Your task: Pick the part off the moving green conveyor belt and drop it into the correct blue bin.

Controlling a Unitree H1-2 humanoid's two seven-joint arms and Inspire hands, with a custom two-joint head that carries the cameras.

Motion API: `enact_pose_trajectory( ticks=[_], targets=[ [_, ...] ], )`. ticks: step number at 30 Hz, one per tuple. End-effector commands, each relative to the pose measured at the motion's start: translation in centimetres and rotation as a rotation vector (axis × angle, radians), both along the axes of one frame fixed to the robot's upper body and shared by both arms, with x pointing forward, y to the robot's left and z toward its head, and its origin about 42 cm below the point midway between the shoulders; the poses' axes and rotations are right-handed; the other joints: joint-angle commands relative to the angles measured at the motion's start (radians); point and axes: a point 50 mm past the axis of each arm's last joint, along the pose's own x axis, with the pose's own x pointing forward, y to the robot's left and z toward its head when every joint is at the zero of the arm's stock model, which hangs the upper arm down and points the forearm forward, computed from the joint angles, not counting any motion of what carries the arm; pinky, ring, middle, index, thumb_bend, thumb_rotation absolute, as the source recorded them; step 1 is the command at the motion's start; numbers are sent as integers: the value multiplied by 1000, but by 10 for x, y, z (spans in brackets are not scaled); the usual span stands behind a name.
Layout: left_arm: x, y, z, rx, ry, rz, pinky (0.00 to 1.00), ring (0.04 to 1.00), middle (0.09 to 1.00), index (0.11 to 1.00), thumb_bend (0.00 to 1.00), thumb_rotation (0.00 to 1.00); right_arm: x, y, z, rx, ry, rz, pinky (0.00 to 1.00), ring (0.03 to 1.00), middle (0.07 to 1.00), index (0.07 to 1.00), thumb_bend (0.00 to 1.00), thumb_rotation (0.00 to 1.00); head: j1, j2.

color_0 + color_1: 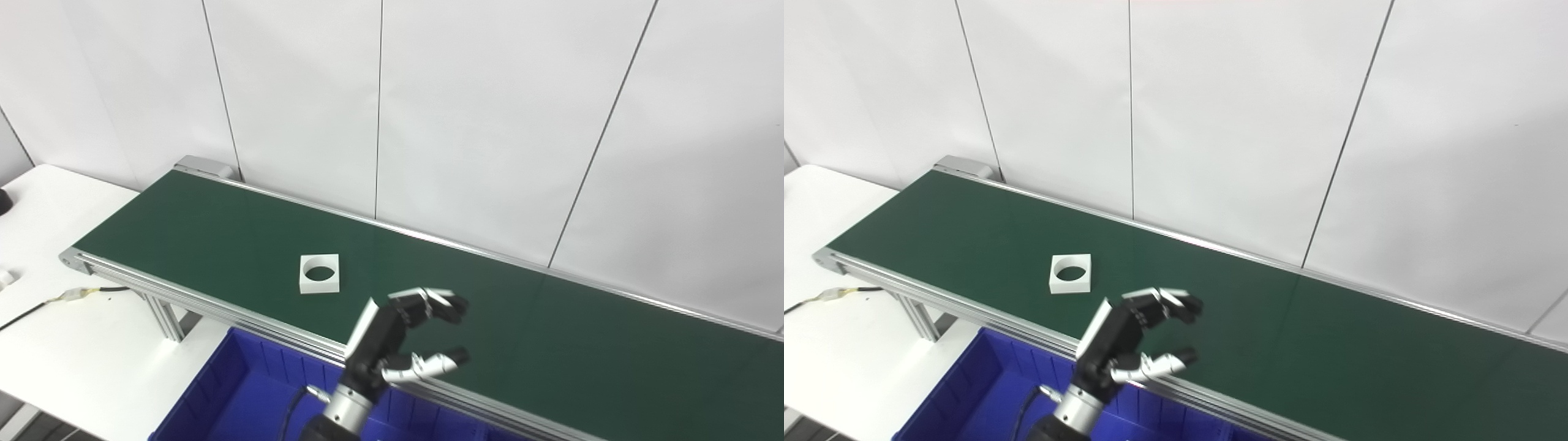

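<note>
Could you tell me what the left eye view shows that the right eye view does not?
Only the left eye view shows a dark object at the white table's far left edge and a small white piece nearer.

The right eye view shows more wall on the right.

Both share the white square part with a round hole lying on the green conveyor belt, the open left hand beside it, and the blue bin below.

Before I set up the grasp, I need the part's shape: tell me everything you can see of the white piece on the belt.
The white part is a flat square block with a large round hole through its middle, showing green belt inside. It looks like matte plastic, with plain, unmarked faces. It lies flat on the green conveyor belt, nearer the front rail, slightly skewed to it. Nothing but the belt touches it; the open left hand hovers apart, to its right.
</note>
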Motion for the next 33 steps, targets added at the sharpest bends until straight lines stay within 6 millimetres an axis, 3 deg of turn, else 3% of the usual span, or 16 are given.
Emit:
enact_pose_trajectory(
  ticks=[1,3,8,11,14,17,23,28,33],
  targets=[
    [15,14,14,62,-75,-28,798,836,831,791,621,227,7,2,14,24,-92,16,615,714,765,751,675,29,-2,-1],
    [26,29,14,121,-62,-45,826,849,870,851,676,283,7,2,14,18,-92,18,616,714,767,753,673,38,-8,1],
    [41,58,16,242,-50,-6,915,914,932,905,763,332,8,4,14,8,-94,33,624,722,770,753,659,32,-25,-3],
    [54,71,19,286,-48,48,937,939,949,908,777,313,9,6,12,24,-85,32,629,724,768,751,662,11,-25,-15],
    [67,85,23,334,-54,97,929,947,960,909,713,154,8,6,10,25,-75,35,628,727,772,759,659,15,-33,-14],
    [81,98,27,374,-46,138,925,951,966,902,743,78,9,7,8,24,-70,41,632,731,777,765,652,20,-45,-15],
    [106,117,30,427,-3,167,909,931,951,882,830,63,11,7,7,28,-66,43,640,729,776,767,655,0,-63,-20],
    [123,125,36,517,13,171,920,941,965,906,870,138,12,7,6,15,-66,41,631,721,770,762,660,8,-82,-34],
    [140,130,36,568,23,195,871,913,932,876,913,73,13,9,5,9,-61,45,609,706,761,757,661,4,-104,-35]
  ],
)
